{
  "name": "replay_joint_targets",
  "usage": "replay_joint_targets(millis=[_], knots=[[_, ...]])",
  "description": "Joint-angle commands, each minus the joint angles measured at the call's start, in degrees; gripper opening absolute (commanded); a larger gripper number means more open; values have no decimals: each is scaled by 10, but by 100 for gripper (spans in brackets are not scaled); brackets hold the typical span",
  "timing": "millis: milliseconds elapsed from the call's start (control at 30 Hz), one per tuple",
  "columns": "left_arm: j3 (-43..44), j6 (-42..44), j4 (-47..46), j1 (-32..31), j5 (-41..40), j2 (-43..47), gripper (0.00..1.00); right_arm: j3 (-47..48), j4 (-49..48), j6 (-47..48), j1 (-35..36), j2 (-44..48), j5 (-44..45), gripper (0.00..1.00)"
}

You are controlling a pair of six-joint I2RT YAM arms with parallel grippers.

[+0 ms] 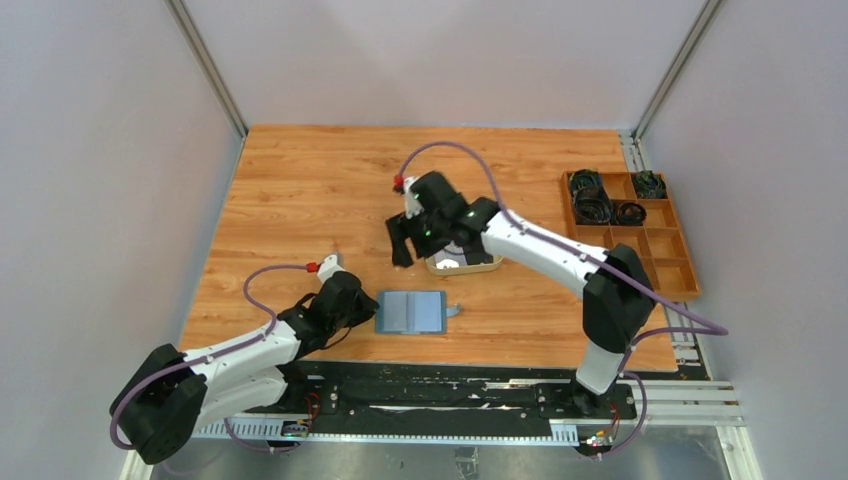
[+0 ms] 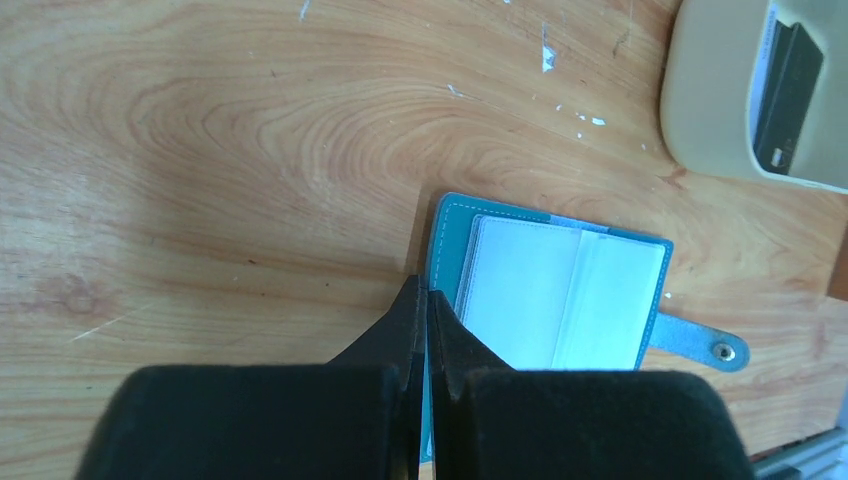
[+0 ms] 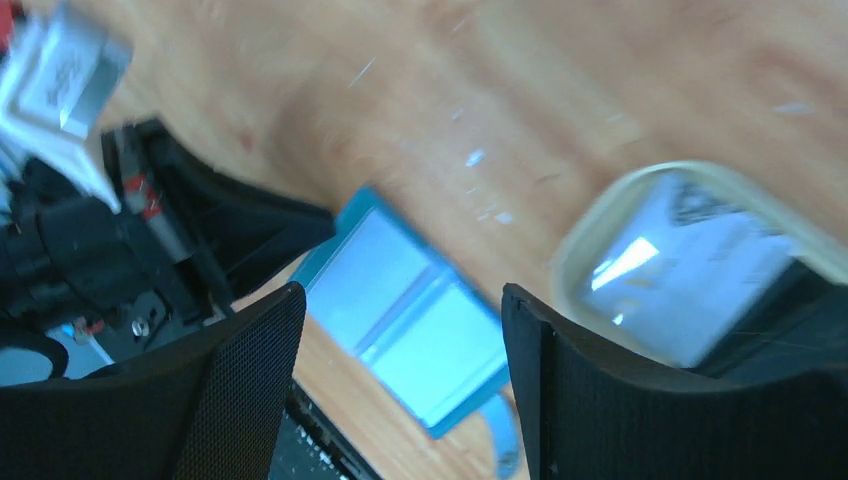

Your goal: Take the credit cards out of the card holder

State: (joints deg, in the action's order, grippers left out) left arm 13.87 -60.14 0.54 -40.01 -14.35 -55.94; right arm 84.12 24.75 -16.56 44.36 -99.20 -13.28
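Observation:
The teal-blue card holder [image 1: 410, 312] lies open and flat on the wooden table, its snap tab [image 1: 455, 310] pointing right. In the left wrist view the card holder [image 2: 560, 300] shows whitish sleeves inside. My left gripper [image 2: 425, 292] is shut, its tips at the holder's left edge. My right gripper [image 1: 402, 240] is open and empty, raised above the table just left of the beige tray [image 1: 480, 266]. In the right wrist view my right gripper [image 3: 400, 300] has the holder [image 3: 420, 310] below it. A black card [image 2: 792, 85] and a whitish card [image 2: 765, 55] lie in the tray.
A brown compartment organizer [image 1: 660, 245] with coiled black cables [image 1: 592, 200] stands at the right edge of the table. The beige tray [image 2: 705, 90] sits just behind and right of the card holder. White walls and metal posts surround the table.

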Motion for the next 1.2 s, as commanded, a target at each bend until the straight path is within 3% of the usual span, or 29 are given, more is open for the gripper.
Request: replay_joint_targets(millis=[0, 300, 667, 1167], knots=[[-19, -36, -29, -6, 17, 7, 0, -46, 27, -22, 87, -35, 92, 76], [-54, -62, -41, -5, 16, 68, 0, -87, -22, -35, 184, -45, 195, 76], [-74, -76, -8, -5, 8, 128, 0, -103, -47, -36, 231, -74, 243, 76], [-82, -77, 30, -6, -2, 161, 0, -97, -74, -29, 244, -115, 235, 76]])
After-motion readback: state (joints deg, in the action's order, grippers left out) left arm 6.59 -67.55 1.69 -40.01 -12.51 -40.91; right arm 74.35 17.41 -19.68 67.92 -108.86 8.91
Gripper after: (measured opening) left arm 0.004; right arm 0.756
